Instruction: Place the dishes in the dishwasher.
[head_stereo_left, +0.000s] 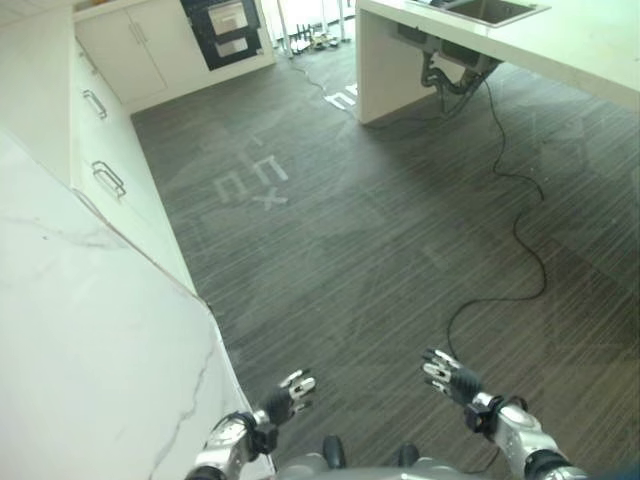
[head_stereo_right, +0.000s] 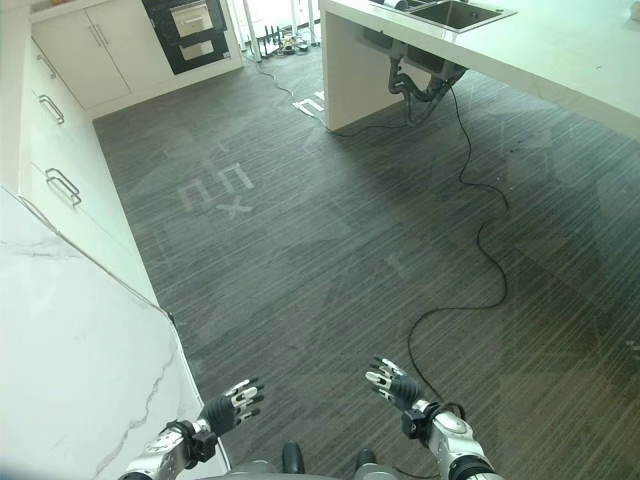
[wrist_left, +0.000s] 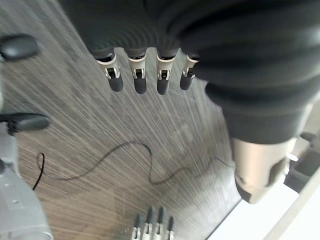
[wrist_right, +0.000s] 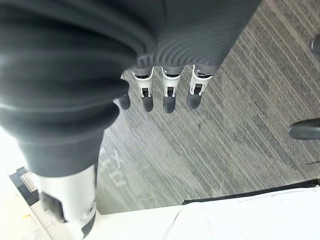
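Meanwhile, in a kitchen, no dish or dishwasher can be made out, so where the task's things are cannot be told; by the look of it the loading has not begun. From the left: a white marble-veined counter (head_stereo_left: 90, 340) runs along the robot's left side, above white drawers with metal handles (head_stereo_left: 108, 178), likely the run of units where a dishwasher would sit. A dark built-in oven (head_stereo_left: 228, 30) stands at the far wall. Grey striped flooring (head_stereo_left: 370, 230) lies between. The left hand (head_stereo_left: 288, 393) hangs low beside the counter edge, its fingers (wrist_left: 137, 75) straight and relaxed, holding and touching nothing. The right hand (head_stereo_left: 450, 377) hangs alongside, its fingers (wrist_right: 169, 95) likewise straight and empty, both seemingly at the ready. At the far right, an island (head_stereo_left: 560, 50) carries a steel sink (head_stereo_left: 492, 10).
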